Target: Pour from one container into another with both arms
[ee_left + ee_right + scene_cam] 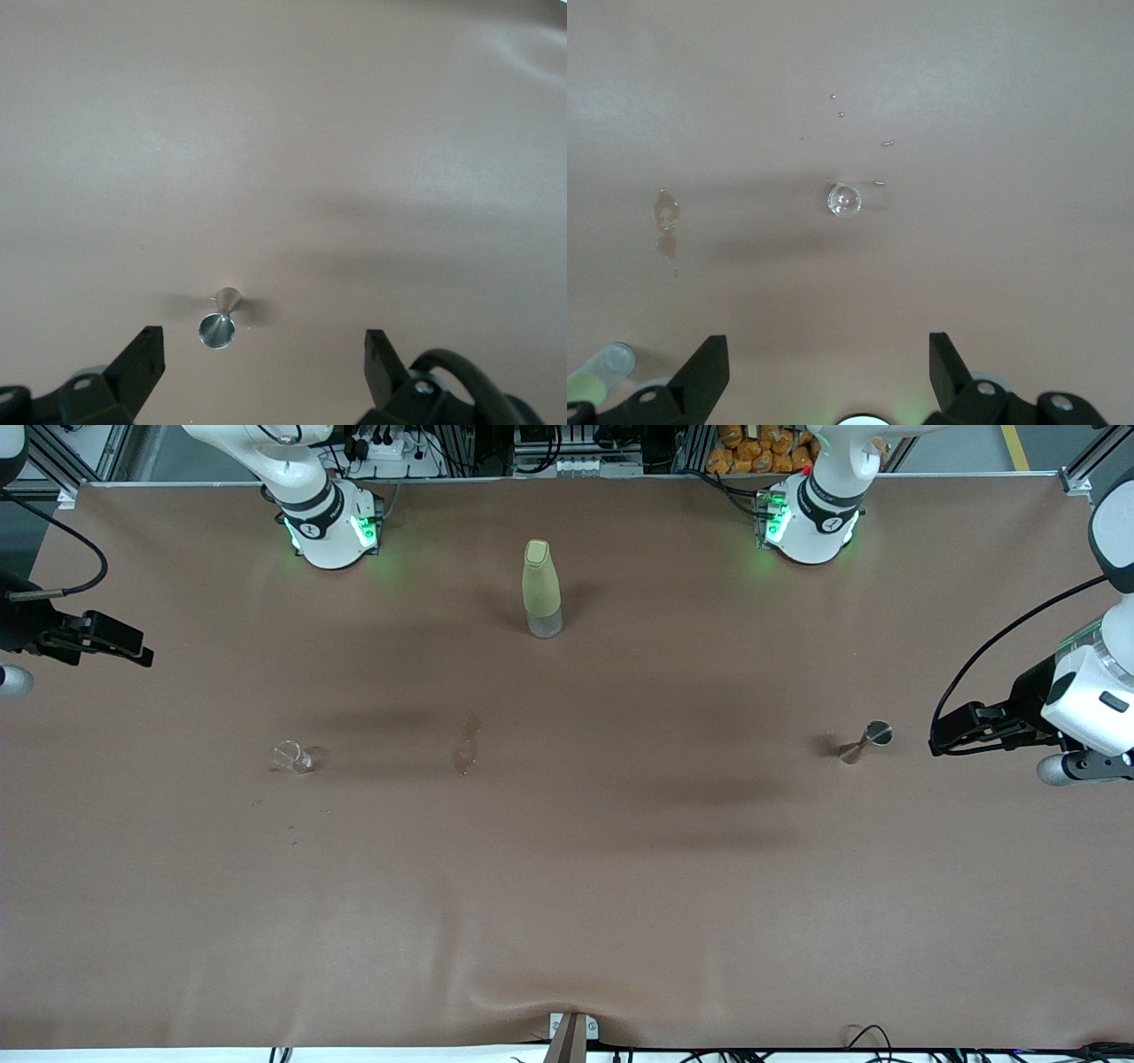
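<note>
A small clear glass (292, 757) (844, 200) stands upright toward the right arm's end of the table. A metal jigger (866, 742) (219, 323) stands toward the left arm's end. A pale green bottle (542, 589) (598, 372) with a clear base stands upright between the two bases. My left gripper (941, 742) (264, 354) hangs open and empty over the table edge at its own end, apart from the jigger. My right gripper (142, 655) (828, 359) hangs open and empty over the table edge at its own end, well apart from the glass.
A wet stain (467, 746) (666, 212) marks the brown table cover (567, 886) between the glass and the table's middle. A few droplets (859, 133) lie near the glass. The two arm bases (332, 527) (811, 522) stand along the table edge farthest from the front camera.
</note>
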Controlling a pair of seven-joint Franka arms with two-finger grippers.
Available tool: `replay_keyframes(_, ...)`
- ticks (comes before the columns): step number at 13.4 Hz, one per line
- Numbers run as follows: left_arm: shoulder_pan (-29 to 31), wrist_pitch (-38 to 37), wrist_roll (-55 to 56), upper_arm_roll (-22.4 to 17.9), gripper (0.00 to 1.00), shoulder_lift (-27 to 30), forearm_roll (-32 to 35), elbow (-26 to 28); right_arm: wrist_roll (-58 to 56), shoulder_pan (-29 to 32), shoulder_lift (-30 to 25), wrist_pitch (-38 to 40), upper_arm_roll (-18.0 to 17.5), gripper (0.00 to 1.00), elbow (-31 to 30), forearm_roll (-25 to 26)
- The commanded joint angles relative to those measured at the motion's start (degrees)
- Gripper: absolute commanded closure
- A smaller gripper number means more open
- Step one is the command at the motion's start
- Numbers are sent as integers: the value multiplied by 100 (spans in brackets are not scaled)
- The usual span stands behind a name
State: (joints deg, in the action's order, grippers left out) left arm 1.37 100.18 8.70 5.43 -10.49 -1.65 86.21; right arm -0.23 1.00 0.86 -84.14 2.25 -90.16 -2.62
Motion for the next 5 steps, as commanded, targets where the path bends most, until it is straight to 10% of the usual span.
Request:
replay_keyframes(1,-13,37,-52,-15,0,82,174,28,102,103,2,126,-84,0,130,-142)
replay_keyframes(5,-5,-16,-114,-6,0,108,174,1,93,67,2,117,-49,0,130,-143)
